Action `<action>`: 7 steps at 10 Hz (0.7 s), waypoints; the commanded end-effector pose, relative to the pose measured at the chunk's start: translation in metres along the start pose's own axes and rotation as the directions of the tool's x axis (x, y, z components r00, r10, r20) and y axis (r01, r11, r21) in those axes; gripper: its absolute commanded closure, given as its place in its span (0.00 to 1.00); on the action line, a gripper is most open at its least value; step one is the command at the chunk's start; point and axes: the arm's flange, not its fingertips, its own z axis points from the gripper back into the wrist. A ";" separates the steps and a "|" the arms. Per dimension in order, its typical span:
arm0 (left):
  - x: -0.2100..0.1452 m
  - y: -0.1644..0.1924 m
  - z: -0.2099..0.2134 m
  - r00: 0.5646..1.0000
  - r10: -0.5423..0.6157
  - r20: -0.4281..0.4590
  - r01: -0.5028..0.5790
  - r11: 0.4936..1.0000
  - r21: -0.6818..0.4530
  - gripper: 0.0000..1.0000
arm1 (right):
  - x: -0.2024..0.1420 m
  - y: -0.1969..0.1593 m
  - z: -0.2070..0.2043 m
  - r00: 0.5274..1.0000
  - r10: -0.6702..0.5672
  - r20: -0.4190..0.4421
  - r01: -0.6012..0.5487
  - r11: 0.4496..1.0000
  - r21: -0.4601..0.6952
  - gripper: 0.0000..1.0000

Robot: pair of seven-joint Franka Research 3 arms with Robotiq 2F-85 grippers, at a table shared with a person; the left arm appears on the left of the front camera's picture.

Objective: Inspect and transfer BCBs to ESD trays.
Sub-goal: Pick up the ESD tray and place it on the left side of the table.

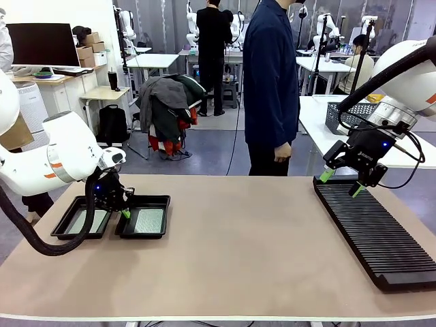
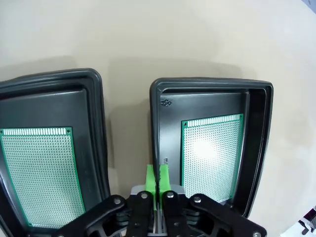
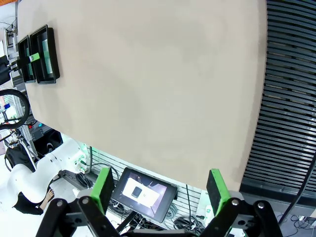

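Two black ESD trays sit side by side at the table's left, the left tray [image 1: 80, 219] and the right tray [image 1: 144, 218]. Each holds one flat green BCB: one [image 2: 37, 175] in the left tray [image 2: 59, 84], one [image 2: 212, 153] in the right tray [image 2: 212, 88]. My left gripper [image 1: 125, 213] hangs low over the gap between the trays, shut with its green pads [image 2: 157, 178] pinching the right tray's left rim between them. My right gripper [image 1: 342, 182] hovers open above the far end of the ribbed rack, its green fingers [image 3: 103, 186] spread wide and empty.
A long black ribbed slotted rack [image 1: 373, 228] lies along the table's right side. A person in dark blue [image 1: 271, 82] stands at the far edge, hands at the sides. The tan tabletop [image 1: 238, 245] between trays and rack is bare.
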 end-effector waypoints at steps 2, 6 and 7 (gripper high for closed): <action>0.002 0.001 0.000 1.000 0.002 -0.004 -0.002 1.000 -0.002 0.97 | 0.000 0.002 -0.001 1.000 -0.021 0.017 0.021 1.000 0.001 0.00; 0.002 0.001 0.000 1.000 0.002 -0.004 -0.002 1.000 -0.002 0.97 | 0.000 0.002 -0.001 1.000 -0.021 0.017 0.021 1.000 0.001 0.00; 0.002 0.001 0.000 1.000 0.002 -0.004 -0.002 1.000 -0.002 0.97 | 0.000 0.002 -0.001 1.000 -0.021 0.017 0.021 1.000 0.001 0.00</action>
